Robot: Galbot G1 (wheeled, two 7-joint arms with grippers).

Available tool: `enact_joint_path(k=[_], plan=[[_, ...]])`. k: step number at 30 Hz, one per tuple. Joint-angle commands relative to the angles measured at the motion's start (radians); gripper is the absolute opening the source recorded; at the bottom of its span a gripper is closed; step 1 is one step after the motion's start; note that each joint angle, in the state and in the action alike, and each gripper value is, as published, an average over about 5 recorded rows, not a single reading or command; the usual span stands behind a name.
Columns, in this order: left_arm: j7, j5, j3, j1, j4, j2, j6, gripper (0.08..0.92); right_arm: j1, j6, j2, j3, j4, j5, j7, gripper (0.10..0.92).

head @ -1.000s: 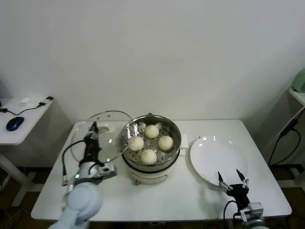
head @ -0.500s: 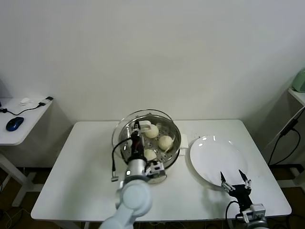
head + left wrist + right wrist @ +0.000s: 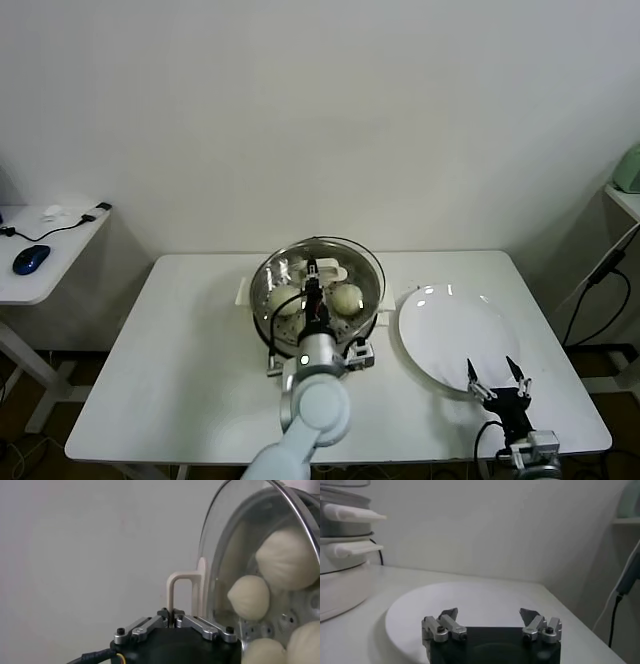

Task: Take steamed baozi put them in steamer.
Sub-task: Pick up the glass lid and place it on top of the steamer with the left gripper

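the smooth cream-white steamed baozi [image 3: 345, 297] sit inside the round shiny steel steamer [image 3: 368, 300] mid-table [image 3: 180, 370], under a round glass lid [image 3: 350, 255]. the left wrist view shows the left tool [image 3: 174, 618] pinched shut on the lid's white handle [image 3: 182, 587]. the right tool [image 3: 490, 621] waits spread open over the flat white plate [image 3: 480, 602].
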Motion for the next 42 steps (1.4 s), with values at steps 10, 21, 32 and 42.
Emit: enact_joint_path(k=[10, 21, 32, 42], plan=[[-0.022, 0.034, -0.028, -0.01, 0.078, -0.005, -0.007, 0.142, 0.001, 0.029, 0.016, 0.001, -0.008, -0.02, 0.009, 0.823], [-0.022, 0.034, -0.026, 0.012, 0.068, -0.008, -0.019, 0.142, 0.009, 0.042, 0.022, 0.0, -0.016, -0.039, 0.01, 0.823], [-0.012, -0.048, -0.023, 0.018, 0.007, 0.02, -0.045, 0.174, 0.008, 0.056, 0.029, -0.003, -0.011, -0.052, 0.004, 0.823], [0.006, -0.325, -0.017, 0.09, -0.266, 0.133, -0.067, 0.458, 0.0, 0.014, 0.023, -0.01, 0.019, -0.037, 0.006, 0.823]])
